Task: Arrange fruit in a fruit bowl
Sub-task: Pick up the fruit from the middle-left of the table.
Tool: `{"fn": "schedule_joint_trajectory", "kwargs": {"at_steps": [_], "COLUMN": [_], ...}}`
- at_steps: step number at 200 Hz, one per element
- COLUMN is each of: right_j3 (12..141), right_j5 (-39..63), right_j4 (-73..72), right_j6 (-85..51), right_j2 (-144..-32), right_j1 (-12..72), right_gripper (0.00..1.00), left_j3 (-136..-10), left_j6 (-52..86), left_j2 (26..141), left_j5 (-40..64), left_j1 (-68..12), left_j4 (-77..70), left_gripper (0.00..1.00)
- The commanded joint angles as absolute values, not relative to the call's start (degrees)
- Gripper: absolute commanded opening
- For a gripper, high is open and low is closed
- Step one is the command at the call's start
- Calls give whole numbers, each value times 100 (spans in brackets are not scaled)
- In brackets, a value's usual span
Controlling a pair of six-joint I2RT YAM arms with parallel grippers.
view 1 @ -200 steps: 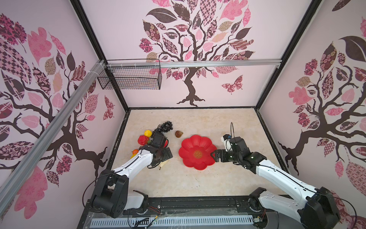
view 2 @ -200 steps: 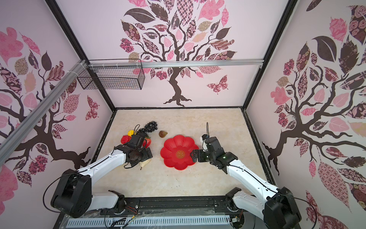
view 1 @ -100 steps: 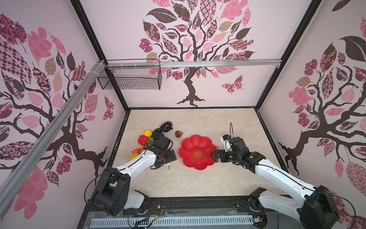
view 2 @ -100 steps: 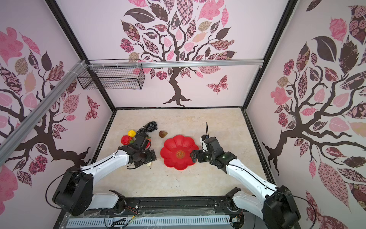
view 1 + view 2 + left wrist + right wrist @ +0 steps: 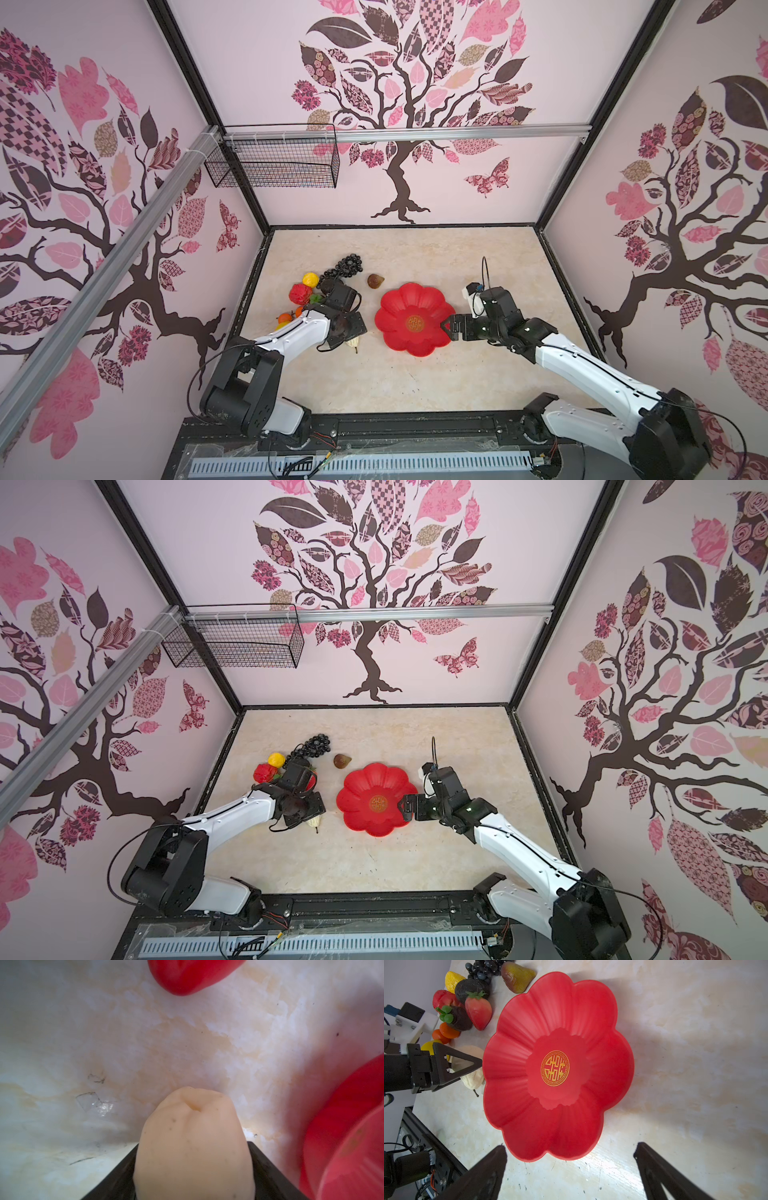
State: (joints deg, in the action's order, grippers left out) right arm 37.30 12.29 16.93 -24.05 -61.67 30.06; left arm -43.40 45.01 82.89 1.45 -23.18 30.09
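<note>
Left gripper (image 5: 192, 1147) closing around cream pear (image 5: 191, 1118); right gripper (image 5: 571, 1148) splayed, empty
Lift clear, then carry over red flower bowl (image 5: 571, 1012) rim just ahead

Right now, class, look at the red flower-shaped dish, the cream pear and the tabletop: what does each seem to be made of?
The dish is likely moulded plastic, glossy: even red, soft highlights, printed gold emblem. The pear is probably foam or soft plastic, matt: uniform cream skin with dull specks. The tabletop has a smooth marble look with a slight sheen; stone or printed laminate cannot be told.
</note>
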Motion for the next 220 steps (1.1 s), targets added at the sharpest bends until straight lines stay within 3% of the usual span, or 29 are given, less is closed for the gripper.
{"fn": "schedule_joint_trajectory", "kwargs": {"at_steps": [1,22,108,153,220], "right_j3": [3694,3685,3383,3131,3047], "right_j5": [1347,1306,891,154,-198], "right_j4": [1588,1480,-163,-1359,-2444], "right_j6": [-2514,-2630,-3735,-3981,-3861], "right_j2": [-6249,-6235,-5848,-5849,-6404], "right_j1": [3123,3296,4597,5428,5852], "right_gripper": [100,100,100,100,100], "left_j3": [-4192,-3968,-3266,-3124,-3081], "left_j6": [4651,4933,7551,8699,9418], "left_j2": [8074,7601,5494,5248,5404], "left_j5": [233,216,668,573,31], "left_j1": [-2303,-2303,-2759,-3281,-4185], "left_j4": [2703,2565,1473,786,278], "left_gripper": [68,63,63,62,62]}}
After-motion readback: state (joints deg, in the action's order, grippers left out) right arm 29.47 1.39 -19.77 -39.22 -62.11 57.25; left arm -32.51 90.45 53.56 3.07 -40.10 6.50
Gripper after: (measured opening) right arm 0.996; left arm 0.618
